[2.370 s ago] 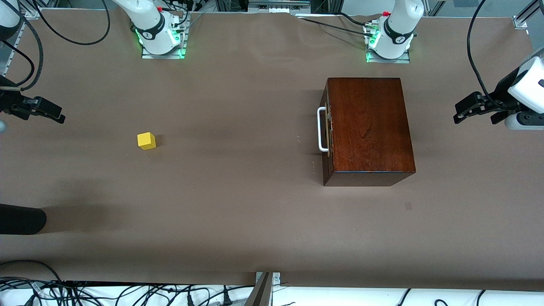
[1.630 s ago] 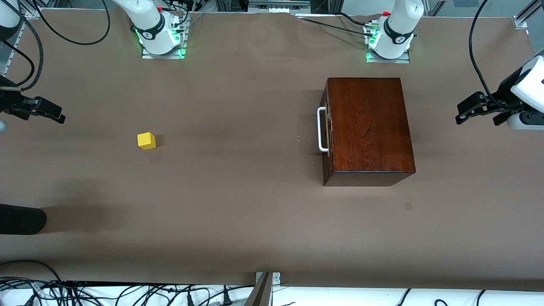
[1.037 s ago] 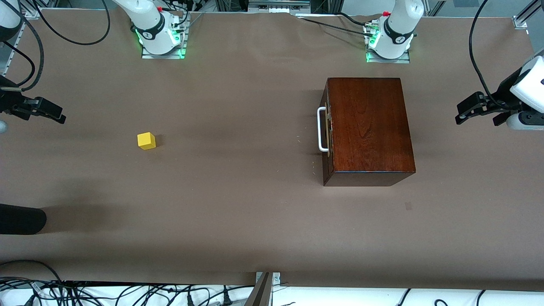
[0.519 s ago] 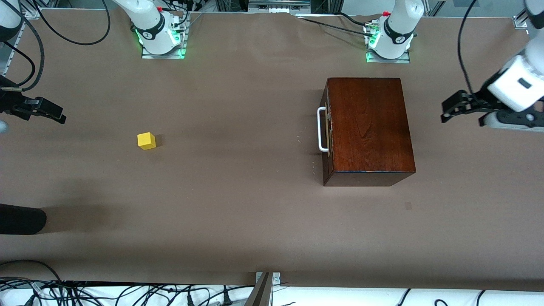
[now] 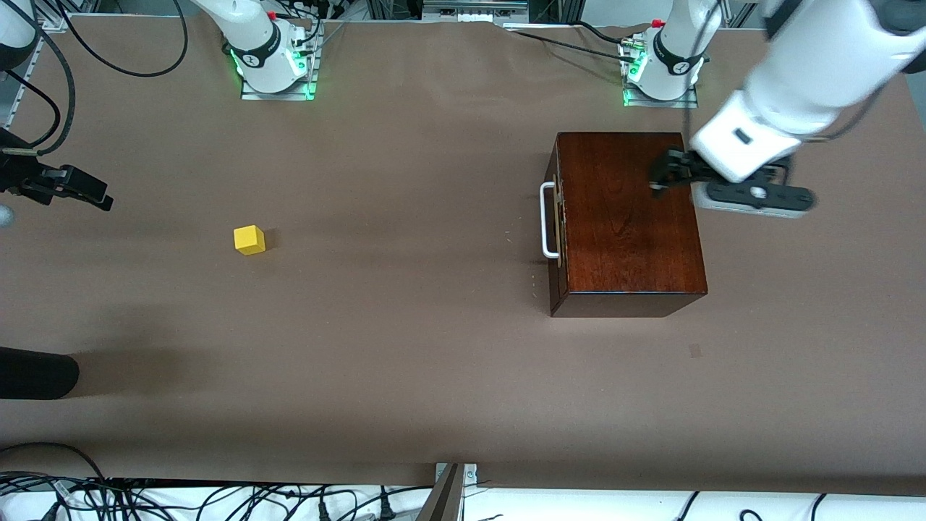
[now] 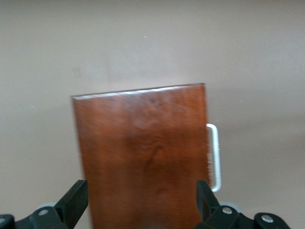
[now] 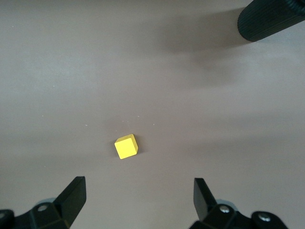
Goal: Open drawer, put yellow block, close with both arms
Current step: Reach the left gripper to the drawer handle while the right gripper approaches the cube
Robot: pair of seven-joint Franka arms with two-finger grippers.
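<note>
The dark mahogany box [image 5: 629, 217] stands near the left arm's base. Its drawer is pushed in, and the white loop handle [image 5: 548, 221] faces the right arm's end of the table. My left gripper [image 5: 664, 177] is open and empty over the box top; the left wrist view shows the box top [image 6: 143, 152] and the handle [image 6: 215, 157] between and past its fingers [image 6: 76, 200]. The yellow block [image 5: 249, 239] lies on the table toward the right arm's end. My right gripper [image 5: 90, 194] is open and empty, apart from the block [image 7: 126, 146], and waits.
A black cylinder [image 5: 36, 373] juts in at the table's edge at the right arm's end, nearer the front camera than the block; it also shows in the right wrist view [image 7: 271, 19]. Brown table cover [image 5: 405, 325] lies between block and box.
My left arm has swung in from the left arm's end of the table until its gripper is over the box top. The right arm, block and box have not moved.
</note>
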